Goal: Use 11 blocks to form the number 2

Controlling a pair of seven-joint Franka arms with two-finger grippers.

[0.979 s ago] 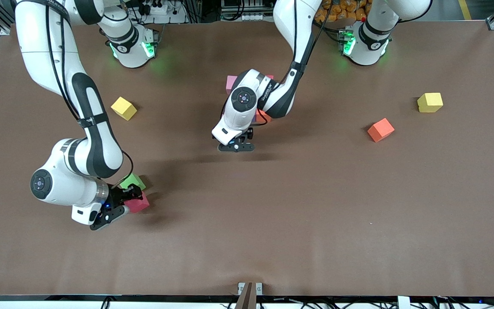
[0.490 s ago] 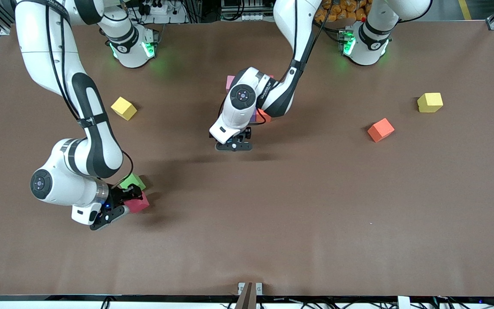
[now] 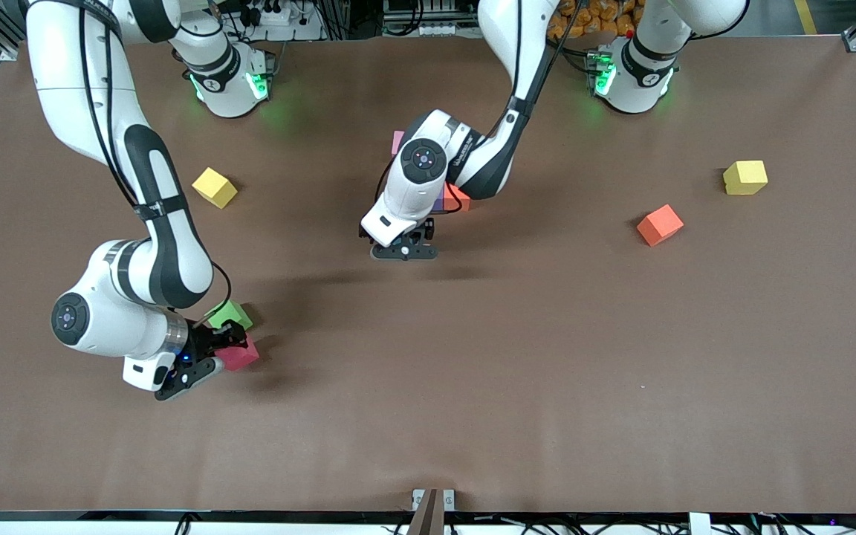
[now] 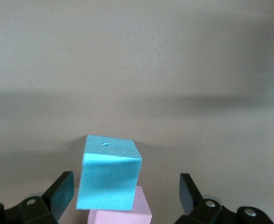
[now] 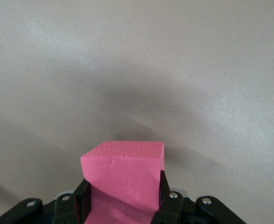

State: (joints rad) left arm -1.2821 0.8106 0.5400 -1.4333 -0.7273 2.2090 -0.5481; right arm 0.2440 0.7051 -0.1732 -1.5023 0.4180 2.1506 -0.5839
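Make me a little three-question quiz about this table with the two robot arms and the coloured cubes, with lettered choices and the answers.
1. Where is the green cube?
A. Beside the crimson cube, at the right arm's end of the table
B. On top of a yellow cube
C. Between the left gripper's fingers

2. How many yellow cubes show in the front view?
A. None
B. Two
C. Four

3. What is the right gripper doing?
A. Standing open over bare table
B. Shut on the crimson cube
C. Shut on an orange cube

Answers:
1 A, the green cube sits next to the crimson one by the right arm's hand.
2 B, one yellow cube lies toward the right arm's end, another toward the left arm's.
3 B, its wrist view shows the fingers pressed on both sides of the cube, while the left gripper stands open above a light blue cube.
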